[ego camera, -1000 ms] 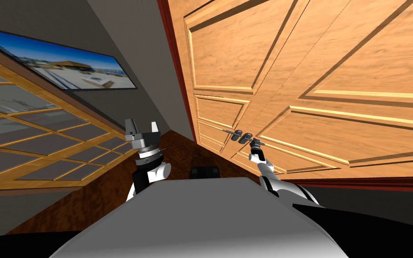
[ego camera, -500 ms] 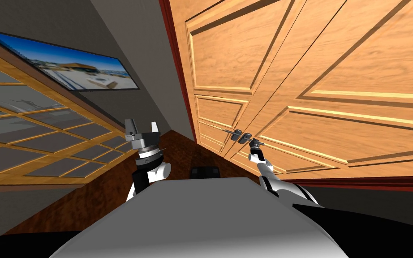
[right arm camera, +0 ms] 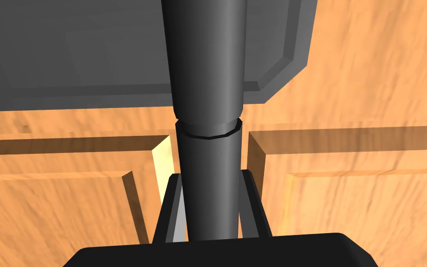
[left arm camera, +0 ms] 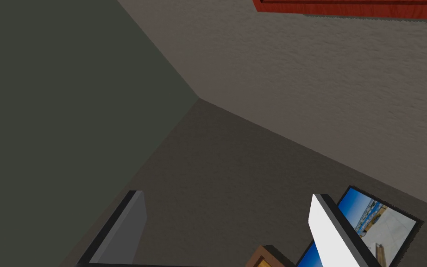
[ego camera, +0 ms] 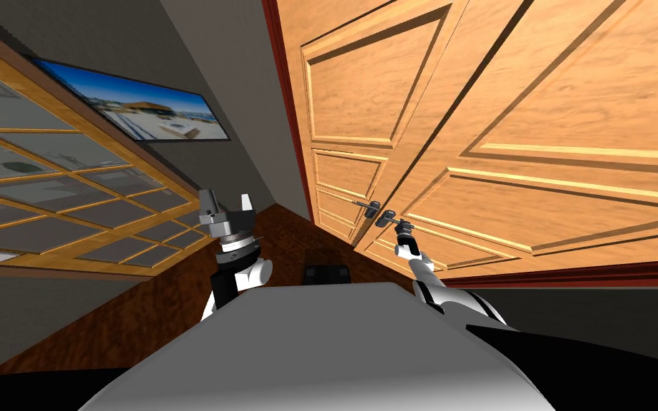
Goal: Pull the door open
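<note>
Two wooden door leaves [ego camera: 534, 107] meet at a dark seam in the head view, with two dark handles beside it. My right gripper [ego camera: 403, 228] is at the right leaf's handle [ego camera: 390, 217], while my left gripper [ego camera: 226, 208] hangs raised, well apart from the door. In the left wrist view, both fingers [left arm camera: 333, 232] stand wide, holding nothing. In the right wrist view, two fingers press the handle's sides below one grey plate [right arm camera: 69, 51]. I judge the pull should follow the leaf's arc, with a firm grip and a yielding wrist.
</note>
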Tool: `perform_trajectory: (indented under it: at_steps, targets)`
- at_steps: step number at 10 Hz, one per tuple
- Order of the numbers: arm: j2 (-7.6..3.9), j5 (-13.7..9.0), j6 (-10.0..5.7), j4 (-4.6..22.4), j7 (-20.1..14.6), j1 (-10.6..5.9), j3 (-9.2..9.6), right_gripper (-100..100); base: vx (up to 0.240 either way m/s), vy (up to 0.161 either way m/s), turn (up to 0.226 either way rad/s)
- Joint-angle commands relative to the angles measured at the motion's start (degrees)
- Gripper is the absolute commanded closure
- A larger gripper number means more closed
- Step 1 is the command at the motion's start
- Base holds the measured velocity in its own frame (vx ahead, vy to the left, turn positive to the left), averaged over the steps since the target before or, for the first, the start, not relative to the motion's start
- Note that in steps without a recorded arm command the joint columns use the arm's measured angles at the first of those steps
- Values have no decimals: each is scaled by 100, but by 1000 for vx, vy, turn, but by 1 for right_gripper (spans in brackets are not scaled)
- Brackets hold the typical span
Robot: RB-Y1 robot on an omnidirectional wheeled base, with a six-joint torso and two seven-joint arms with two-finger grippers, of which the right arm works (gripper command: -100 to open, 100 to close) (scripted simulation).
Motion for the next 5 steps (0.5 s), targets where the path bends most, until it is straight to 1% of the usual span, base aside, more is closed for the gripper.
perform_trajectory:
  at_steps: [1, 3, 5]
  targets:
    - [-38, 24, 45, -74, -49, 59, 58, 100, -205, -13, 79]
    - [-14, 81, 52, -158, -128, 24, 226, 100, -209, -4, 77]
    - [19, 143, 58, -250, -209, -22, 407, 100, -222, 34, 72]
